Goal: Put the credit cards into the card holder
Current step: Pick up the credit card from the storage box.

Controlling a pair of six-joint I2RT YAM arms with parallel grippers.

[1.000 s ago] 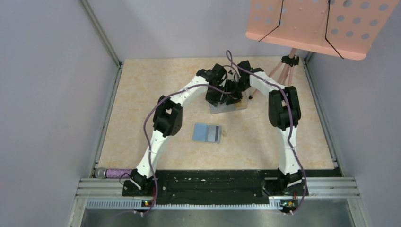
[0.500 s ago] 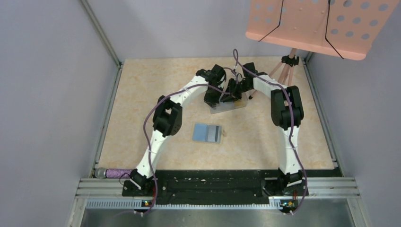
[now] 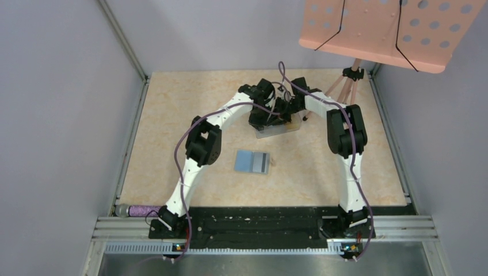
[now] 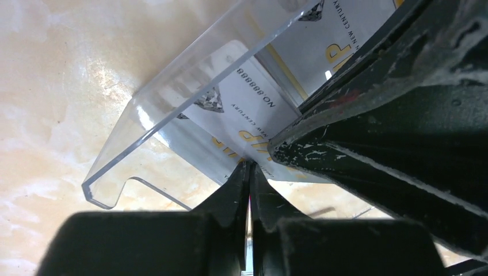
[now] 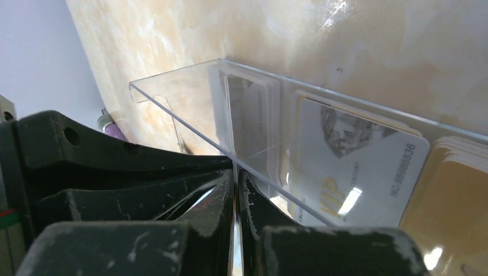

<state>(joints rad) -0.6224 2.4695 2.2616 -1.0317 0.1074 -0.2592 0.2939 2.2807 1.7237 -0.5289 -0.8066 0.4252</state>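
Both arms reach to the clear acrylic tray (image 3: 278, 131) on the marbled beige counter (image 3: 172, 115). Inside the tray the thin rectangular credit cards (image 4: 247, 109) lie in stacks side by side: silvery-grey ones (image 5: 253, 123), a white card with gold VIP lettering (image 5: 357, 167) topping the middle stack, and yellow-orange ones (image 5: 454, 201) beyond it. The left tool (image 4: 248, 172) has its fingers pressed together at the edge of the white card in the tray. The right tool (image 5: 235, 175) has its fingers drawn together right at the tray's rim. A pale sliver shows between each pair, but I cannot tell whether it is a card. The flat tan card holder (image 3: 252, 161) lies open, blue-grey lining up, nearer the arm bases than the tray and well apart from it. The step looks like getting one card out. To do it well, pinch only the top card by its free edge and lift it clear of the tray wall without dragging the stack. The other tool should steady the tray so it does not slide.
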